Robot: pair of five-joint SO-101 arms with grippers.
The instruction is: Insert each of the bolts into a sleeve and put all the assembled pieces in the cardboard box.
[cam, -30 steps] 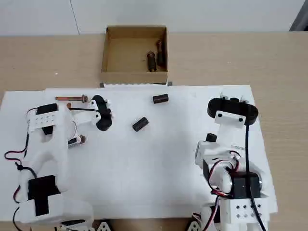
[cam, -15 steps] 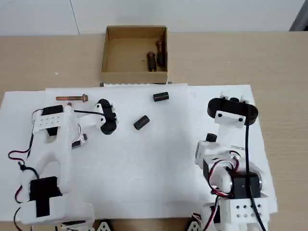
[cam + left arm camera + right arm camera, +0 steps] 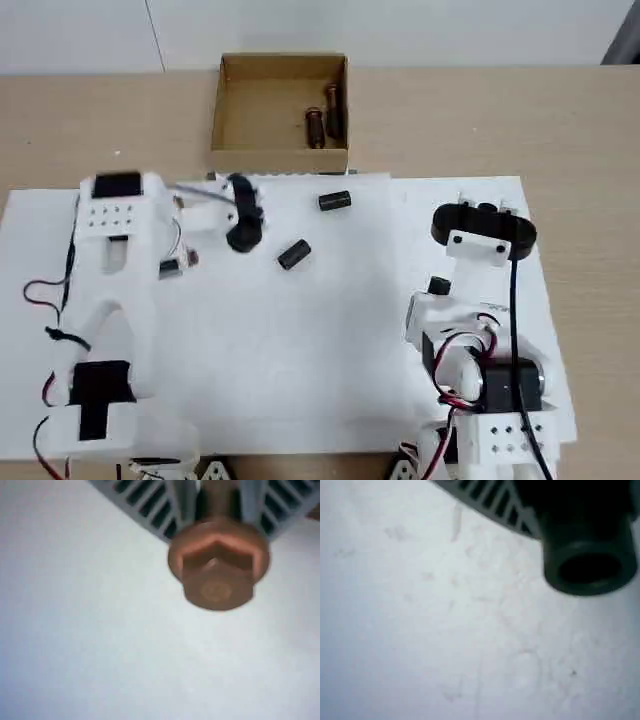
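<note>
— What has moved?

— In the high view, the left arm (image 3: 115, 215) has swung from the middle left up to the upper left of the white sheet (image 3: 330, 380). It now stands over the spot where a long bolt lay. The right arm (image 3: 480, 300), lower right, has kept still. So have the loose sleeves: one (image 3: 334, 202) just below the box, another (image 3: 292, 255) down and left of it.

— And the box?

— The cardboard box (image 3: 262, 118) sits top centre on the table (image 3: 580, 130). Two assembled pieces (image 3: 315, 125) lie side by side in its right half; its left half is bare.

— The left wrist view?

— The left gripper (image 3: 216, 500) is closed on the shank of a copper bolt (image 3: 218, 567), hex head toward the camera, above the sheet.

— The right wrist view?

— The right gripper (image 3: 555, 500) is clamped on a black sleeve (image 3: 587, 555), its open bore facing outward.

— What could go wrong?

— The arms are well apart, so the bolt must travel. Gripped only on a smooth shank, I think it could tilt or slide, then meet the bore crooked and jam or drop. The left arm also passes near the loose sleeves. They are round, so a brush would likely set one rolling.
</note>
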